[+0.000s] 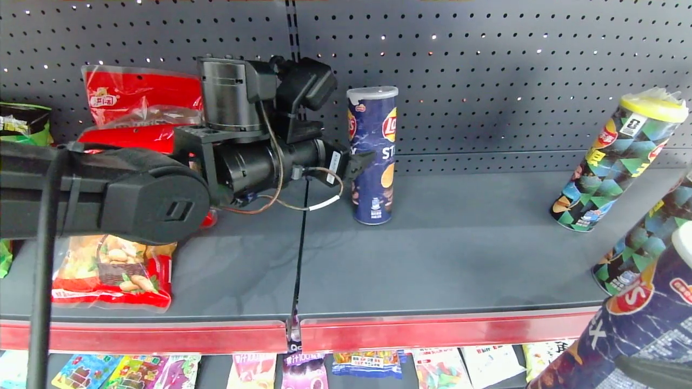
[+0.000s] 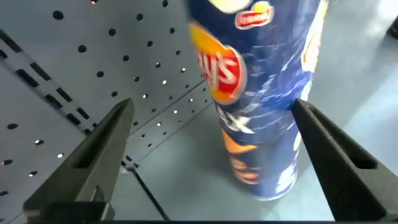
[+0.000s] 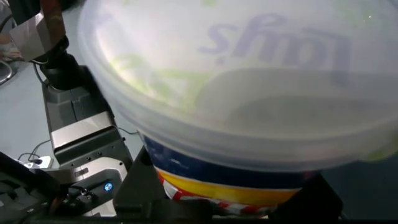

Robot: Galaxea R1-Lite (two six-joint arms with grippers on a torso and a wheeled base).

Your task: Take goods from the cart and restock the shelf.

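Left gripper (image 1: pixel 363 161) (image 2: pixel 213 106): jaws spread wide, one finger on each side of the blue can (image 1: pixel 373 156) (image 2: pixel 261 93), with a gap visible on at least one side. Whether the other finger touches the can I cannot tell.

Right gripper (image 3: pixel 229 194): clamped round a second blue can (image 1: pixel 643 319) (image 3: pixel 249 93), held tilted at the near right, in front of the shelf (image 1: pixel 459 243).

Count of chip cans — four:
- 2 blue. One stands upright toward the far side of the shelf, near the middle, close to the pegboard (image 1: pixel 486 81). The other is in the right gripper.
- 2 patterned. The first patterned can (image 1: pixel 616 162) leans at the right of the shelf. The second patterned can (image 1: pixel 643 237) is nearer and partly hidden.

Count of red bags — two, at the left: far red bag (image 1: pixel 140 97) against the pegboard, near red bag (image 1: pixel 113 275) at the shelf's front edge.

Blue can's look: tall dark-blue cylinder, pale lightning-like streaks, red-and-yellow round logo, clear plastic lid. The first patterned can has green triangles and a yellow lid.
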